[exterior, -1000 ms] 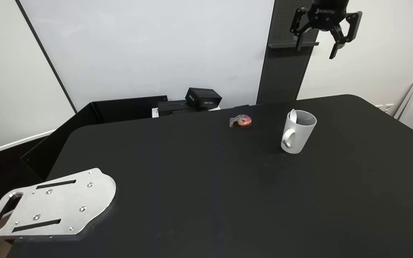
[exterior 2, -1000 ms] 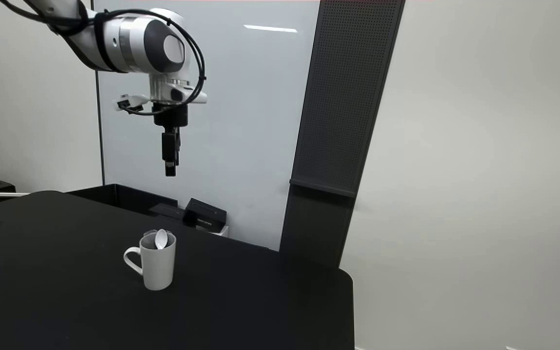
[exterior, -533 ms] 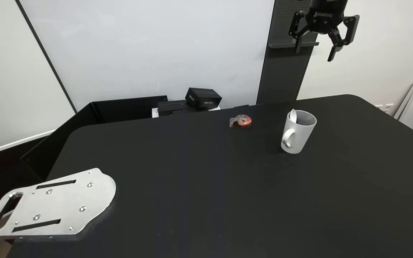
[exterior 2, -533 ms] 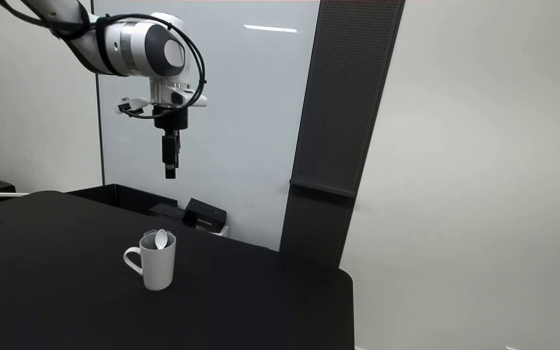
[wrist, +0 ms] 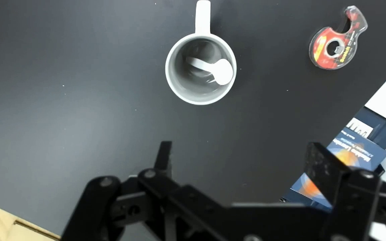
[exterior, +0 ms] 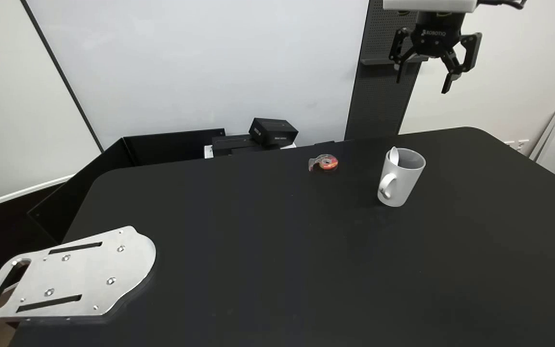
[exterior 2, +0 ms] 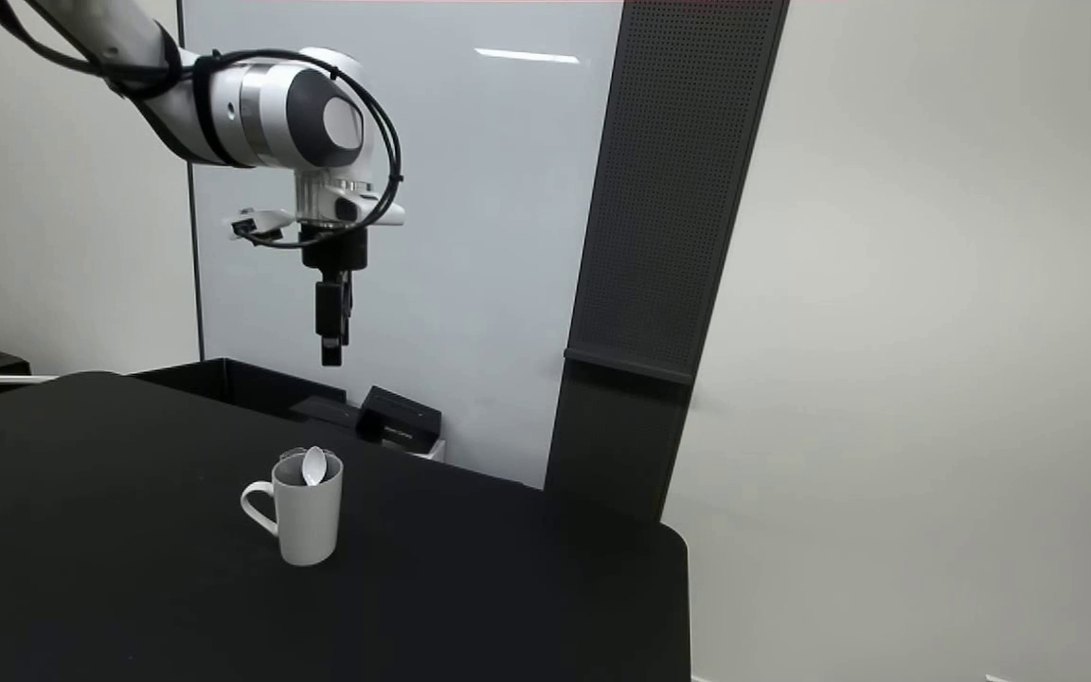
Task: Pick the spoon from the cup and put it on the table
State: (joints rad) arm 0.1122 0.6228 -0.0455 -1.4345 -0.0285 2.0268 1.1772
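The white cup (exterior: 405, 182) stands upright on the black table (exterior: 277, 250), and it also shows in an exterior view (exterior 2: 309, 523). The white spoon (exterior: 393, 156) leans inside it, bowl up at the rim, also in an exterior view (exterior 2: 314, 466). In the wrist view the spoon (wrist: 223, 72) lies across the opening of the cup (wrist: 200, 102), its bowl at the right wall. The cup's handle points to the top of that view. My gripper (exterior: 422, 86) is open and empty, well above the table and apart from the cup. Its fingers (wrist: 240, 144) are spread wide.
A red-orange tape dispenser (exterior: 326, 163) lies on the table near the cup, also in the wrist view (wrist: 333, 47). A grey metal plate (exterior: 85, 270) lies at the table's left side in the exterior views. Black boxes (exterior: 272, 131) sit beyond the edge, and a blue printed item (wrist: 357, 147) shows there.
My gripper has moved downward in both exterior views, staying open. The cup, spoon and tape dispenser have not moved.
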